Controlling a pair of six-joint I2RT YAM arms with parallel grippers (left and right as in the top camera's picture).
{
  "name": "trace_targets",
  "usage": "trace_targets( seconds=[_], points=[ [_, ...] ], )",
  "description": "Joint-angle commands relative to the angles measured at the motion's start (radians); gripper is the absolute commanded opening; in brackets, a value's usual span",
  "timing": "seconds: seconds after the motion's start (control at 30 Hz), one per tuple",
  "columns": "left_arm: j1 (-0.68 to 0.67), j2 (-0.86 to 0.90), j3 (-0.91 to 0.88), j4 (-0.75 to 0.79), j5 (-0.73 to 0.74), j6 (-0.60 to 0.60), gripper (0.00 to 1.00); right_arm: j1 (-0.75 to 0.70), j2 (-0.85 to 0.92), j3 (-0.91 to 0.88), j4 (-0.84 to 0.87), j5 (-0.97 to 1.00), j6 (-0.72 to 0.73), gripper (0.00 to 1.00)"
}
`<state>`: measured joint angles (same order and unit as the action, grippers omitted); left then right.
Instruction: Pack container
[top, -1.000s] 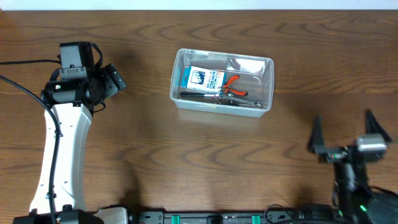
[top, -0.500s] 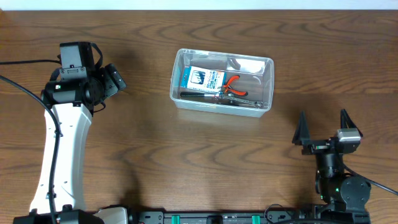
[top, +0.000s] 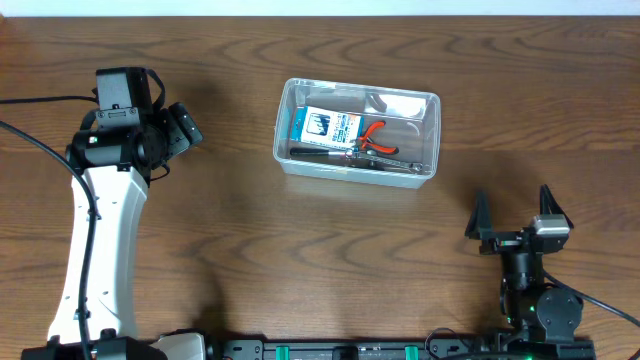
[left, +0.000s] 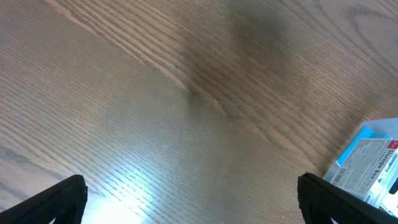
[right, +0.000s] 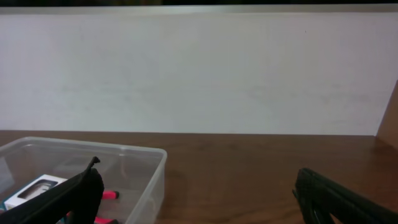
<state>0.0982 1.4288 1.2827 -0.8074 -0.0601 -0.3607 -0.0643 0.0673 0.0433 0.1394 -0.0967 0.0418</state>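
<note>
The clear plastic container (top: 432, 108) stands at the table's middle back. Inside lie a small blue-and-white box (top: 328, 125), red-handled pliers (top: 374, 137) and a dark long tool (top: 330, 156). The container also shows in the right wrist view (right: 149, 177), with the box (right: 34, 190) and the red handles (right: 109, 195) inside. My left gripper (top: 185, 127) is open and empty, at the far left, well apart from the container. The left wrist view shows the box's corner (left: 367, 163). My right gripper (top: 517, 222) is open and empty, near the front right edge.
Bare brown wood tabletop (top: 300, 250) lies between both arms and the container. A black cable (top: 40, 100) runs off the left edge. A white wall (right: 199, 68) stands behind the table's far edge.
My right arm has drawn back toward the front edge and a little left, its gripper staying open. The left arm and the container have not moved.
</note>
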Motion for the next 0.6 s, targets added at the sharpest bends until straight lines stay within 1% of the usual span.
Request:
trace_targets(
  seconds=[0.0,0.17,0.4,0.57],
  points=[
    [0.004,-0.003,-0.005,-0.002,-0.016,0.016,0.98,-0.006,-0.023,-0.034,0.0,0.011,0.013,0.99],
    [0.004,-0.003,-0.005,-0.002,-0.016,0.016,0.98,-0.006,-0.051,-0.038,-0.064,0.019,0.001,0.99],
    [0.004,-0.003,-0.005,-0.002,-0.016,0.016,0.98,-0.005,-0.063,-0.038,-0.132,0.108,0.002,0.99],
    [0.004,-0.003,-0.005,-0.002,-0.016,0.016,0.98,0.046,-0.063,-0.038,-0.137,0.193,0.002,0.99]
  ],
)
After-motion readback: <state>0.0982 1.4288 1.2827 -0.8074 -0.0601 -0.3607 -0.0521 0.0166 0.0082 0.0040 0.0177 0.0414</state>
